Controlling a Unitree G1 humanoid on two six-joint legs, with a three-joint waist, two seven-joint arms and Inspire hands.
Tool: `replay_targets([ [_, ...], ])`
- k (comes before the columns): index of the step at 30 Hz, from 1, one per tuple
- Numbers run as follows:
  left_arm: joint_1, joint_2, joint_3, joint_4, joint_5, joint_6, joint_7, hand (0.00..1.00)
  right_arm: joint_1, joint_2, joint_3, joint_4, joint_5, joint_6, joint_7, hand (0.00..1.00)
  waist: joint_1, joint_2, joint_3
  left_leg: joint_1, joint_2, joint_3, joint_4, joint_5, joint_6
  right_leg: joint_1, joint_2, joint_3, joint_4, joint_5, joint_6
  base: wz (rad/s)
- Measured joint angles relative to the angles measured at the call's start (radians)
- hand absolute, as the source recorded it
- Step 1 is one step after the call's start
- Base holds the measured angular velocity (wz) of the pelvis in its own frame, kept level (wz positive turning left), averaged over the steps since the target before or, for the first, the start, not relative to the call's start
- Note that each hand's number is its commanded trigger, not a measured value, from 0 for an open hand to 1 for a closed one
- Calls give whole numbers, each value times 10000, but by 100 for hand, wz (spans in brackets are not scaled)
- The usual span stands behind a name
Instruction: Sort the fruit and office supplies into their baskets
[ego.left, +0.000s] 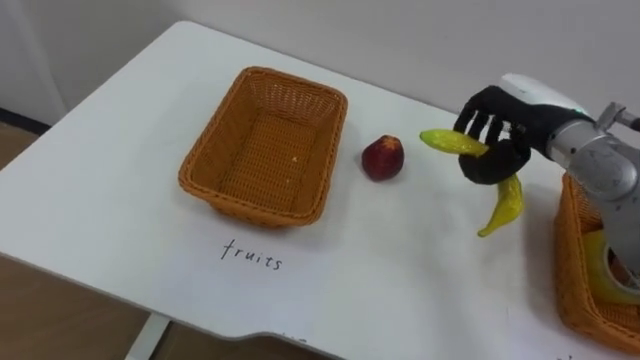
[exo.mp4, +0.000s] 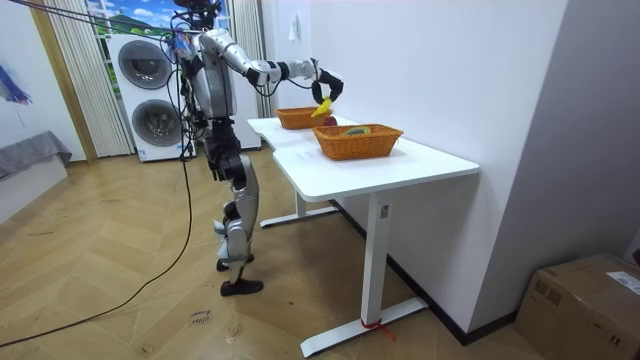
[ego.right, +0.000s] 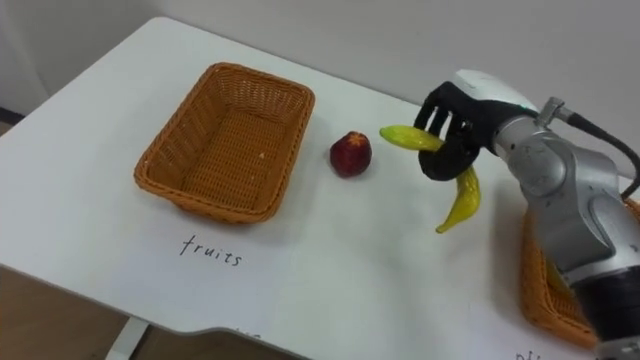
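Banana (ego.left: 478, 172) gripped by right hand (ego.left: 497, 135) above table (ego.left: 120, 200).

Right arm outstretched; right hand (ego.left: 505, 130) curled, gripping.

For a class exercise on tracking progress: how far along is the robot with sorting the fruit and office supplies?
Done: little visible. The fruits basket is empty; the other basket holds something yellow I cannot identify. In hand: the right hand grips a banana above the table. Left: the banana and the red fruit beside the fruits basket must go in.
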Motion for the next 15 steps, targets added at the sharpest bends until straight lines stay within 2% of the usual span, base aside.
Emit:
replay_targets([
  [3,1,-69,-9,0,9,3,1,0,38,4,0,-314,51,-28,1,100,24,39,22,109,-7,0,-47,1,2,88,-10,-27,-3,0,3,0],
  [10,61,-95,-6,-250,15,19,19,0,36,3,-4,-1091,-212,40,-31,100,69,25,3,174,-27,-2,-183,65,14,103,-27,-30,-6,-2,5,0],
  [15,50,-149,-12,-262,49,21,19,0,36,21,-3,-1255,-252,65,-40,100,324,25,5,179,-30,-10,-174,69,17,112,-29,-57,-3,-2,5,0],
])
